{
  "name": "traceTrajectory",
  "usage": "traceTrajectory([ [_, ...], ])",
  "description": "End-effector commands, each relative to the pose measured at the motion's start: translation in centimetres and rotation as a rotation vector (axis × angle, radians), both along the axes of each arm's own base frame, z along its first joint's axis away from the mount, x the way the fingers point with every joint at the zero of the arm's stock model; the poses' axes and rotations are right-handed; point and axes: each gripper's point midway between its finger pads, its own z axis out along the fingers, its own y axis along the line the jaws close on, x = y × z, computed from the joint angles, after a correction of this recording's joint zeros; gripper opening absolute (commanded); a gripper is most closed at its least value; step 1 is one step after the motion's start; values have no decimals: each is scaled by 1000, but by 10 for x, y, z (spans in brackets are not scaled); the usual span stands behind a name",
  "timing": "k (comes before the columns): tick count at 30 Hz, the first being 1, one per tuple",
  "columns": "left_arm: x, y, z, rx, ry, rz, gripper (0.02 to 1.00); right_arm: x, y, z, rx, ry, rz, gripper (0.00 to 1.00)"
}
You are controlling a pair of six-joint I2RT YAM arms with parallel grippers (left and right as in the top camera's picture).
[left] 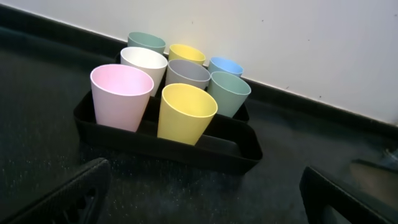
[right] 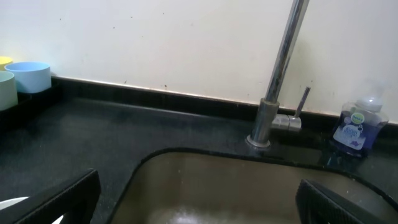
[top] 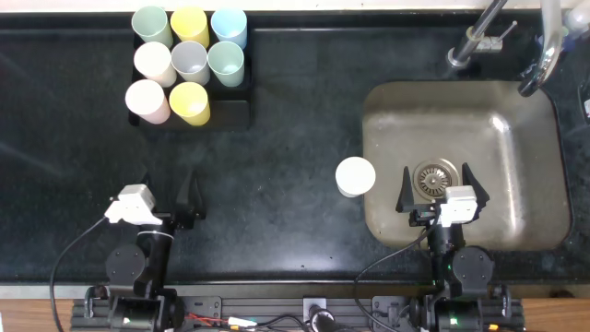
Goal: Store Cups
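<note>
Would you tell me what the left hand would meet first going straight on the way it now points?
Either the near wall of the black tray or the front yellow cup behind it; bare counter lies between. How high the left hand rides is unclear, so either could come first.

Pink cup, yellow cup, grey cup, pale green cup; black tray; speckled black desk; dull silver sink.
</note>
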Motion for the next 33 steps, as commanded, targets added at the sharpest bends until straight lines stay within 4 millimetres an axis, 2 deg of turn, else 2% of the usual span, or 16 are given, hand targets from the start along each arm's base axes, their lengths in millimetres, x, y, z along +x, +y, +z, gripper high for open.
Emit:
traceTrajectory([
  [1,0,-2,1,65,-12,-18,1000,0,1,-4,-2,1,3,998],
  [31,0,-2,0,65,-11,-18,1000,0,1,-4,-2,1,3,998],
  [33,0,-2,0,64,-11,-18,1000,0,5,-3,36,2,29,998],
])
